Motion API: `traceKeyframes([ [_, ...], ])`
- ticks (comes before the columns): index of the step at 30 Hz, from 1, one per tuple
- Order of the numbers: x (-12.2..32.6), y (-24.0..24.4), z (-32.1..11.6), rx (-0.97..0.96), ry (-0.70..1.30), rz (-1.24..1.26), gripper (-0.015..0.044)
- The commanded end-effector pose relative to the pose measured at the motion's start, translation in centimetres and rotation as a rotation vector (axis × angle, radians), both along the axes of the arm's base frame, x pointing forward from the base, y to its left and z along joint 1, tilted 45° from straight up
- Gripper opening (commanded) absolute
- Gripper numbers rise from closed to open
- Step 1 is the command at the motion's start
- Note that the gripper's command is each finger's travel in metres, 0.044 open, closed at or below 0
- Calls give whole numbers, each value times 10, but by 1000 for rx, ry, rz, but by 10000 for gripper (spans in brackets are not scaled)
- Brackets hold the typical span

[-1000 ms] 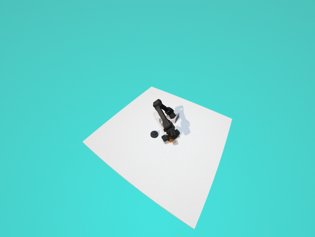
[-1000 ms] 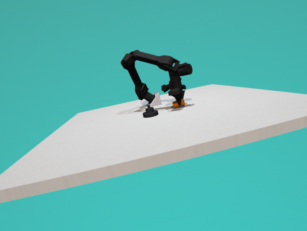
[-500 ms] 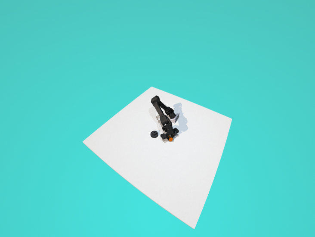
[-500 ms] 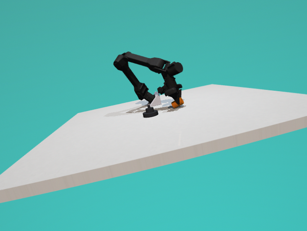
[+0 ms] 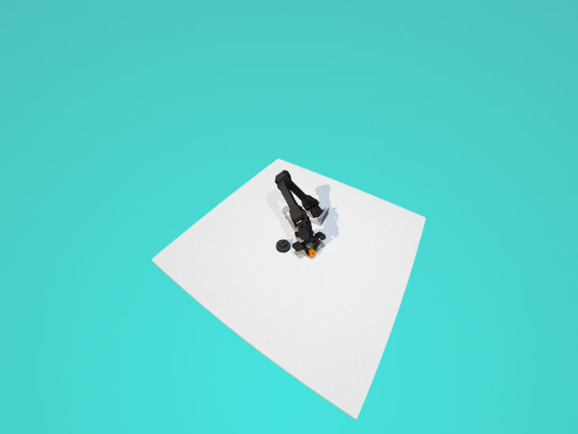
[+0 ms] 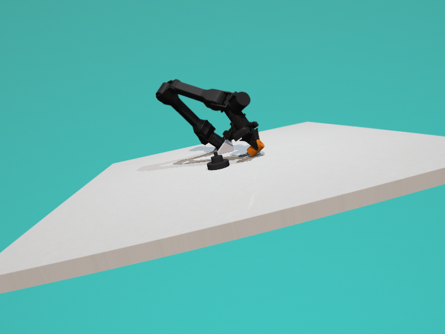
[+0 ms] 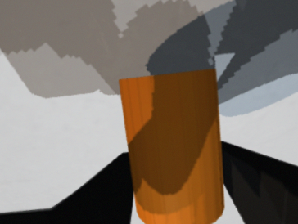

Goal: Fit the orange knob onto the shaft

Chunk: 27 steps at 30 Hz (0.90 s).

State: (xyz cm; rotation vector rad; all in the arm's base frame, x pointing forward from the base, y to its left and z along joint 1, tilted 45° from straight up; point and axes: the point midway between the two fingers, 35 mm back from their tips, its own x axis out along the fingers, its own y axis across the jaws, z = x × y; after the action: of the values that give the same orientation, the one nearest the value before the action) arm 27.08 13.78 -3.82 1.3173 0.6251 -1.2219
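Note:
The orange knob [image 5: 312,253] [image 6: 251,151] [image 7: 176,118] is a cylinder held between the fingers of my gripper [image 5: 311,249] [image 6: 256,146] [image 7: 173,155], which is shut on it. In the exterior view the knob is tilted, with its lower end close to the table; I cannot tell whether it touches. A small dark spot shows on its end in the top view. The dark round pedestal [image 5: 283,249] [image 6: 218,165] stands upright, apart from the gripper, to its left in the top and exterior views. Its thin shaft [image 6: 215,153] points up. The shaft's flat side cannot be made out.
The white table [image 5: 303,322] [image 6: 179,201] carries the arm's base, with a pale wedge-shaped piece [image 5: 322,217] [image 6: 226,147] beside it. The folded arm [image 5: 289,200] [image 6: 190,91] reaches over from the base, behind the pedestal in the exterior view. Shadows lie around the knob.

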Motion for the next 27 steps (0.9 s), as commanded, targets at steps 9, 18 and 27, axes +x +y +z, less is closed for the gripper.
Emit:
traceKeyframes([
  [9,-6,-8,8,158,-28,71,179],
  [18,-9,-15,12,274,-50,120,179],
  [27,-12,-22,15,392,-72,169,179],
])
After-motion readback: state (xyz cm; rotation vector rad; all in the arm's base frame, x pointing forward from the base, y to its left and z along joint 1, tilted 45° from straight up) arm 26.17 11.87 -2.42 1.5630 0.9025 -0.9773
